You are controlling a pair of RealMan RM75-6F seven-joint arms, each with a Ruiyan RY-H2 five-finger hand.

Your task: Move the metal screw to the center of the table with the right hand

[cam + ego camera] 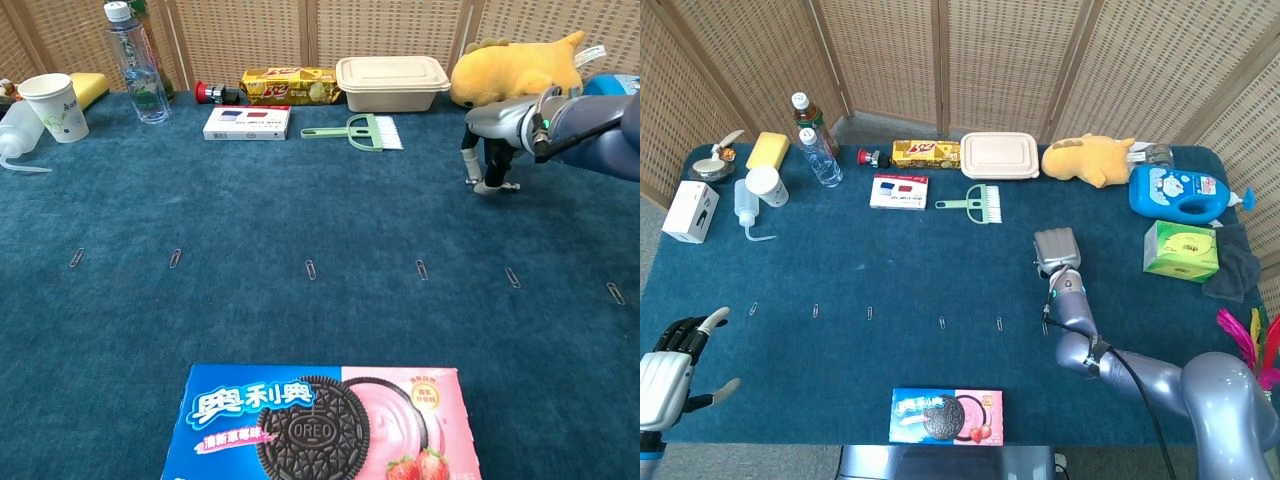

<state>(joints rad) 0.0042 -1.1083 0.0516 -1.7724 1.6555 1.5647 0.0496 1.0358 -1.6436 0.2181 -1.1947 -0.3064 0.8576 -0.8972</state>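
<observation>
My right hand (492, 160), fingers curled down at the table's three o'clock, pinched a small, light, slippery metal screw (495, 186), best gripped across its shank.

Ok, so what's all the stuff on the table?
Oreo box: 1, blue and pink, front edge.
Paper clips: 6, silver, row across the middle.
Bottles: 2, clear and greenish, back left.
Cup: 1, white, left.
Squirt bottle: 1, white, beside cup.
Sponge: 1, yellow, back left.
White box: 1, left edge.
Snack pack: 1, yellow, back.
Brush: 1, green, back middle.
Lunch box: 1, cream, back.
Plush: 1, yellow, back right.
Detergent: 1, blue, right.
Green box: 1, right.
Cloth: 1, grey, right edge.
Left robot hand: silver, front-left corner.
Right robot hand: silver, right of centre.
</observation>
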